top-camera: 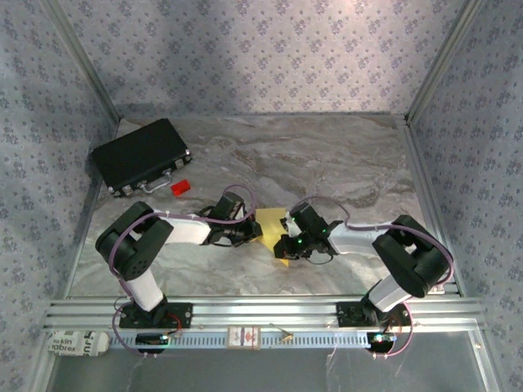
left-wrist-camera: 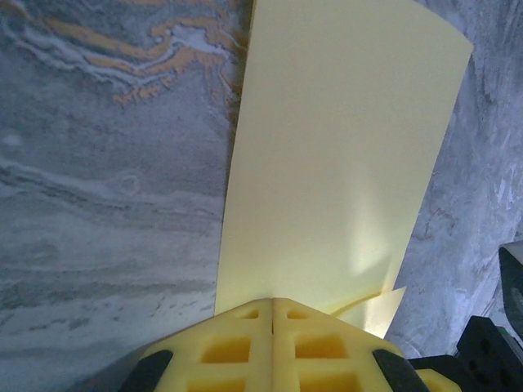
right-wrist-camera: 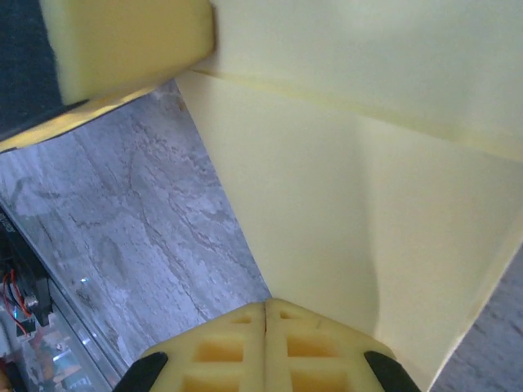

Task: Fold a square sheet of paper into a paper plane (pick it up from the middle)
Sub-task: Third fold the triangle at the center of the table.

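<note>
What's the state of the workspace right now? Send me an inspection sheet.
Surface: grey marbled table, no spills seen.
Job's things: yellow paper between the two hands, creased and partly folded; no finished plane.
Clutter: black case far left, shut; red block just in front of it.
Hands: left hand shut on the paper; right hand shut on the paper.
Cables: purple cables loop over both wrists; no snag seen.
Surroundings: patterned walls on three sides; metal rail at the near edge.

Soft, even overhead light; slightly blurry wrist close-ups.
</note>
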`<state>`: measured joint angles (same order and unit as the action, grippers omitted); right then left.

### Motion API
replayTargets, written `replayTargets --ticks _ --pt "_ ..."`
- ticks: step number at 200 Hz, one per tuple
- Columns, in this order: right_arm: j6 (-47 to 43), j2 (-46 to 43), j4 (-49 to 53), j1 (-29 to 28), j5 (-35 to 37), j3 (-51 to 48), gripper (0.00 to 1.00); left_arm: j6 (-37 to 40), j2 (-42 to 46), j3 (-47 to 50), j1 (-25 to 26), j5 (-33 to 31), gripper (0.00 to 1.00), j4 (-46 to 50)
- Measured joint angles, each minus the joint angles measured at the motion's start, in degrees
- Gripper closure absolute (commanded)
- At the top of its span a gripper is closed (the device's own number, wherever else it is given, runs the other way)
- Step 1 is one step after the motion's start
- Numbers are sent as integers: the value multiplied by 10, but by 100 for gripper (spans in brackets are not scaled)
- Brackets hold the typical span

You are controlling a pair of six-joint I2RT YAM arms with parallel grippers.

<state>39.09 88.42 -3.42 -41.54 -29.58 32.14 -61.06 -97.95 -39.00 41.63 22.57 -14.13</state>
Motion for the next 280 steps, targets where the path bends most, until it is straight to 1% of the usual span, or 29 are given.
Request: replayTargets --ticks 32,70,96,122,141,167,186,203,231,280 --pt "7 -7 -21 2 -6 -14 96 0 0 0 0 0 100 0" --pt "8 -43 8 16 3 -20 94 0 0 0 0 0 100 0" --pt "-1 -74 53 37 44 -10 88 -6 1 5 0 -1 100 -9" --pt "-27 -77 102 42 89 20 80 -20 12 14 2 -10 100 -10" --pt "-44 -73 116 42 100 37 74 -30 19 19 8 -23 96 -8" --pt "-53 -55 116 42 104 48 71 -38 28 21 12 -33 88 -5" --pt "-54 -39 114 42 103 50 71 -44 44 24 12 -40 81 -4" --pt "-55 -23 113 42 101 53 74 -42 61 25 11 -45 75 1" --pt "-56 -18 106 43 92 59 77 -36 82 25 6 -51 73 14" --pt "-56 -18 99 51 77 64 77 -20 96 35 -45 -37 64 27"
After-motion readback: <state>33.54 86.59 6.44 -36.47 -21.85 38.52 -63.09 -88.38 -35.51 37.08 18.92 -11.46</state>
